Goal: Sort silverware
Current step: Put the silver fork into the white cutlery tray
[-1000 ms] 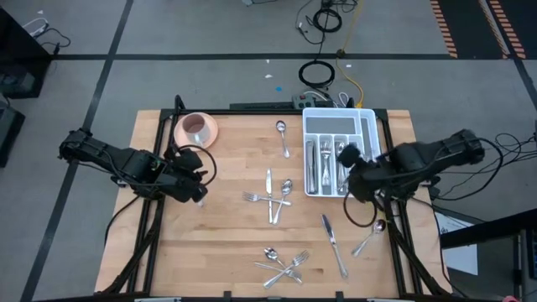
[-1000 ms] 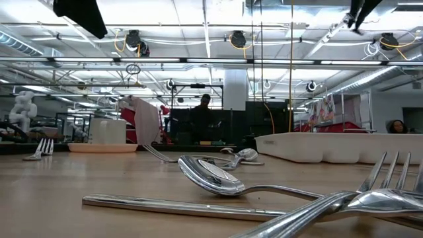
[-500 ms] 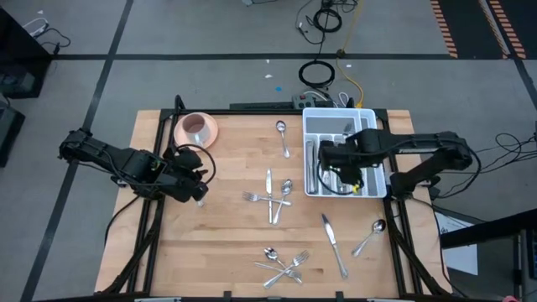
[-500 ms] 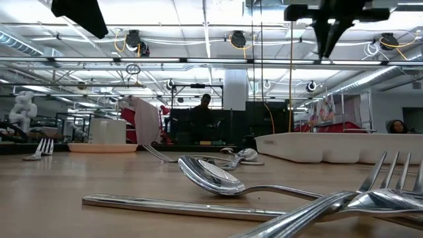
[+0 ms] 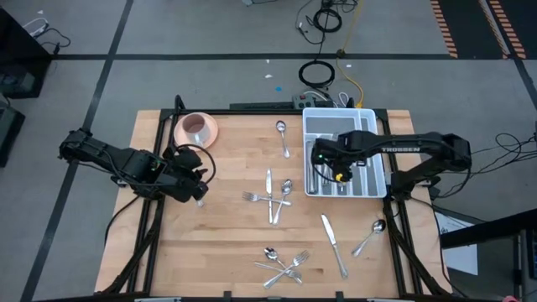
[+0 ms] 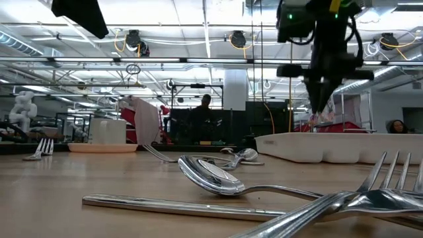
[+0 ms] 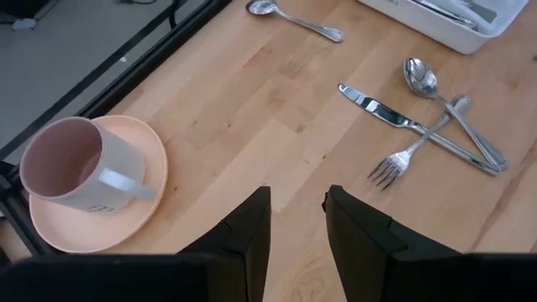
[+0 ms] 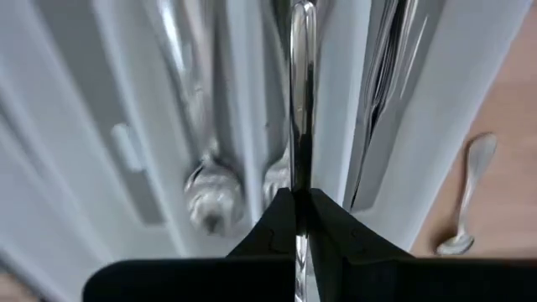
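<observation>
Silverware lies scattered on the wooden table: a spoon (image 5: 284, 137) at the far side, a crossed knife, fork and spoon (image 5: 273, 195) in the middle, a knife (image 5: 334, 243) and a spoon (image 5: 369, 237) toward the right, and forks with a spoon (image 5: 285, 264) at the near edge. More pieces lie in the white divided tray (image 5: 373, 147). My right gripper (image 8: 302, 197) is over the tray's left compartments, pointing down, shut on a slim silver piece (image 8: 302, 92). My left gripper (image 7: 298, 210) waits open over bare table near the pink cup (image 7: 71, 164). My right gripper pinches a slim silver piece between its two fingers, on the shaft (image 8: 302, 180); which kind of piece it is I cannot tell. The fingers come from above, pointing down, and lie along it. The piece runs on past the fingertips toward the tray, its rounded end (image 8: 303, 10) over a divider.
The pink cup sits on its saucer (image 5: 197, 128) at the far left corner. The tray (image 6: 330, 147) stands at the far right. Bare wood lies between my left gripper (image 5: 197, 189) and the middle cluster. In the low view, cutlery (image 6: 218, 177) crowds the near foreground; a person stands in the room behind.
My right arm has swung from beside the tray's near right corner toward the far left, over the tray's left compartments. Its gripper has turned to point down and has come down toward the tray, staying shut on the piece.
</observation>
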Motion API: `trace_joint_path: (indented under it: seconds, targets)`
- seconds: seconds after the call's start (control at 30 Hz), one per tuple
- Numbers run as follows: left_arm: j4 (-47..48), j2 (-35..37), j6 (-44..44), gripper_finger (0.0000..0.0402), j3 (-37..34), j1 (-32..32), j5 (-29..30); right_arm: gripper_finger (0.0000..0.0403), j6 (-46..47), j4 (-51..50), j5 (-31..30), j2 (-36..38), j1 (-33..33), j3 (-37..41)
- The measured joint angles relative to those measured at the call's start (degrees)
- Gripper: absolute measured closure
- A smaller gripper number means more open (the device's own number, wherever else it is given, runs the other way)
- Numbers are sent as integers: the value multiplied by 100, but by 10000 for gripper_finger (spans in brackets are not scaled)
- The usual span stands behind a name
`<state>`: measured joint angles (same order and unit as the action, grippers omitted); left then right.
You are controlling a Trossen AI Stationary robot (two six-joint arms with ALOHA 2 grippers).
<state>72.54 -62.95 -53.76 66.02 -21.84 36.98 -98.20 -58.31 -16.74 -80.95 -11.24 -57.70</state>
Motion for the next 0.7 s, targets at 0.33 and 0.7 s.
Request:
trace_joint_path:
  seconds: [0.33,0.7]
  targets:
    - [4,-5,-287,281,0,1,562,403,-516,1561,582,4,-276,975]
    - [6,-5,-289,281,0,22,721,403,-998,1886,966,-475,-698,1218]
